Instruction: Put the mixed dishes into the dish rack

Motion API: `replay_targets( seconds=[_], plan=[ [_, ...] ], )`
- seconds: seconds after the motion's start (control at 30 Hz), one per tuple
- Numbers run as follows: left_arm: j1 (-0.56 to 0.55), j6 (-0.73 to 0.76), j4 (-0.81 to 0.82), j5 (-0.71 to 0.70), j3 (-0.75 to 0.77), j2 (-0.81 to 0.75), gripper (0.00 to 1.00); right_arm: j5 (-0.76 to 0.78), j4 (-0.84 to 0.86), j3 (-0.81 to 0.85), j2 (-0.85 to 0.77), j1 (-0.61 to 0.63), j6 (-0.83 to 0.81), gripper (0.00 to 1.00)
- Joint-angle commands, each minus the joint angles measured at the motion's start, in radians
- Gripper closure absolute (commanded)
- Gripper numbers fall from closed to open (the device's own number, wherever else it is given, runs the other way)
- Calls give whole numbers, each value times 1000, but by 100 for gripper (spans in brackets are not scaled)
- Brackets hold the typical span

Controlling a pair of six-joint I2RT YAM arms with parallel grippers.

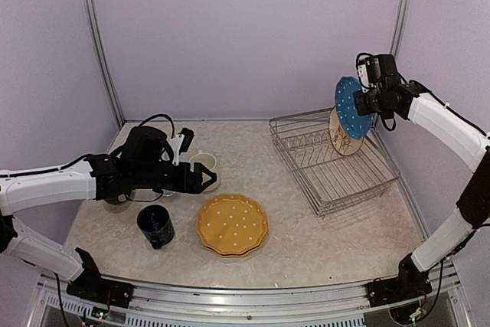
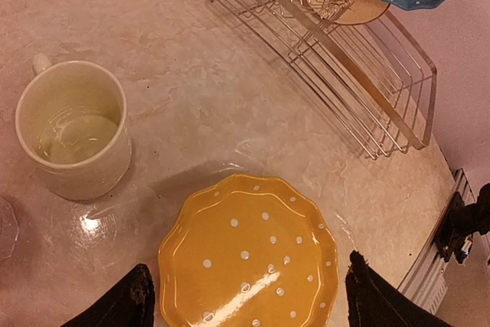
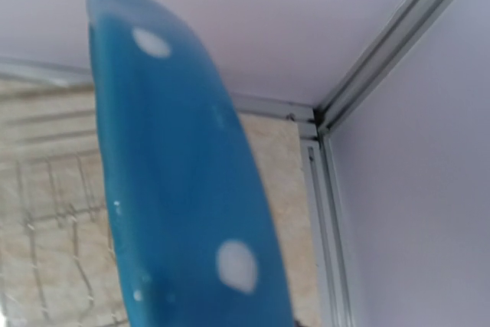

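The right pincer (image 1: 366, 102) is closed on the rim of the blue plate (image 1: 348, 101) and holds it on edge in the air above the far end of the dish rack (image 1: 348, 178); the cream plate (image 1: 344, 137) stands in the rack just beside it, and from the top view I cannot tell if the two plates touch. The first danger is here, I think: if the blue plate comes down too near, it can knock the cream plate and chip it or tip it over. The grip is only at the rim, so the plate may also swing in the jaws; then its lower edge can miss the gap between the prongs and slide on the wires. A release from too high would let it drop and crack; the wrist view shows only the plate edge close up, so it helps little to aim at the slot.

The left pincer (image 1: 205, 181) is wide open and holds nothing; its fingers (image 2: 126, 304) hang over the near side of the yellow plate (image 1: 232, 224), which lies flat on the table (image 1: 306, 243). The cream mug (image 1: 204, 162) stands just beside this pincer, and the dark blue mug (image 1: 155, 227) is near the plate on the other side. A flat plate gives little edge to catch; a bad approach may push it against the dark blue mug, or the arm may bump the cream mug and tip it.
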Motion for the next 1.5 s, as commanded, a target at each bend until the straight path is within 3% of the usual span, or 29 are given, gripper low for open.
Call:
replay_targets(
  seconds=[0.0, 0.53, 1.2, 1.33, 1.47],
  plan=[
    [-8, -6, -20, -13, 28, 10, 18, 46, 163, 61, 22, -15, -72, 100],
    [-10, -4, -38, -14, 47, 34, 18, 50, 229, 38, 167, -37, -129, 100],
    [-6, 2, -167, -77, 80, 69, 17, -23, 224, -35, 294, -45, -41, 100],
    [9, -7, -262, -78, 115, 96, 17, -20, 192, -25, 302, -46, -33, 90],
    [29, -13, -363, -76, 147, 148, 17, -20, 180, -16, 280, -45, -33, 71]
  ],
)
